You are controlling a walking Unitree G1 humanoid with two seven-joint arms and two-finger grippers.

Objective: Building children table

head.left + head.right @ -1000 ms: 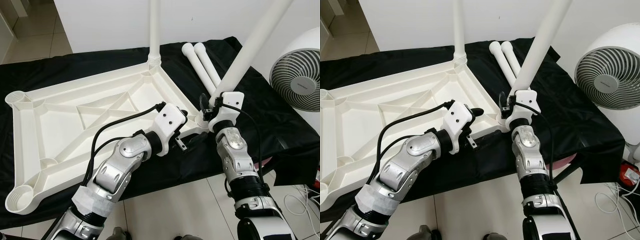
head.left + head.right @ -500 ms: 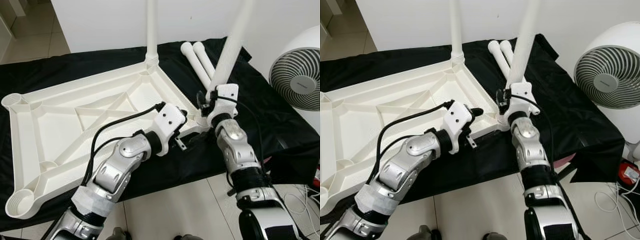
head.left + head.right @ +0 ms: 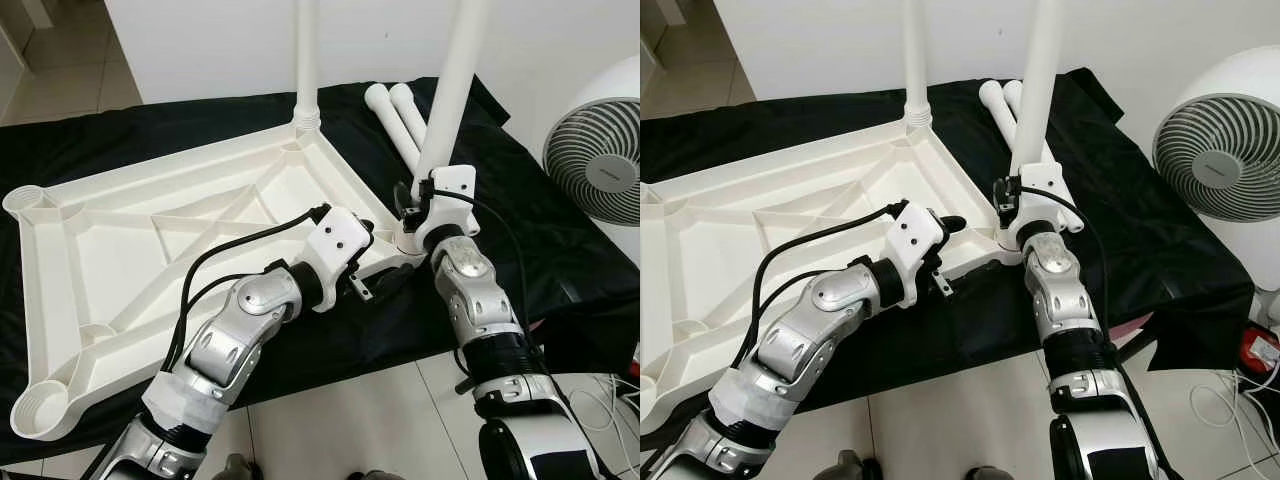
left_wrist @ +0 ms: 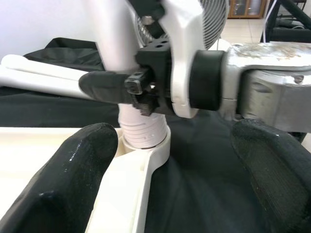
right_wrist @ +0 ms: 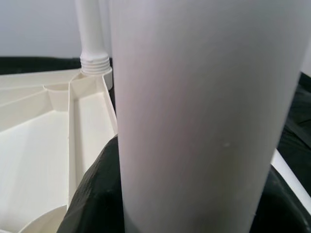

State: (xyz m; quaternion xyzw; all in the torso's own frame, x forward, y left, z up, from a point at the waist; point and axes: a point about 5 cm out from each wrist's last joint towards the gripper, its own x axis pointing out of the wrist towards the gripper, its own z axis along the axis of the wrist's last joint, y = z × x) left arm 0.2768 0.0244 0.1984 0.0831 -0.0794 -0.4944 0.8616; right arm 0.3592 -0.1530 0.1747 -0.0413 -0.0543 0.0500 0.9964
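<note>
- A white plastic tabletop (image 3: 180, 240) lay upside down on a black cloth (image 3: 520, 200), ribbed underside up, with an open round socket (image 3: 38, 408) at its near-left corner.
- Head views: the right gripper (image 3: 418, 197) clasped a white leg (image 3: 448, 90) low on its shaft, at the tabletop's near-right corner; the leg stood almost upright, long axis vertical, leaning only a little.
- A second leg (image 3: 306, 55) stood upright in the tabletop's far-right corner socket, rising out of the top of the picture.
- Two spare legs (image 3: 400, 120) lay flat on the cloth just beyond the held leg — side by side, rounded ends pointing away from the robot.
- The left gripper (image 3: 375, 262) sat at the tabletop's near edge, just beside the corner with the held leg; from the head its fingers were mostly hidden behind its white wrist housing.
- Left wrist view: this gripper's fingers (image 4: 73, 179) were spread wide with the corner of the tabletop between them, one pad lying against the rim and the other over bare cloth; past them the leg's ribbed, threaded end (image 4: 143, 131) sat in the corner socket — a detail the head views did not resolve.
- Right wrist view: the held leg's smooth shaft (image 5: 204, 116) loomed close, the black fingers (image 5: 95, 194) wrapped round it, the far-corner leg visible behind.
- A white fan (image 3: 600, 160) stood beyond the cloth's right end.
</note>
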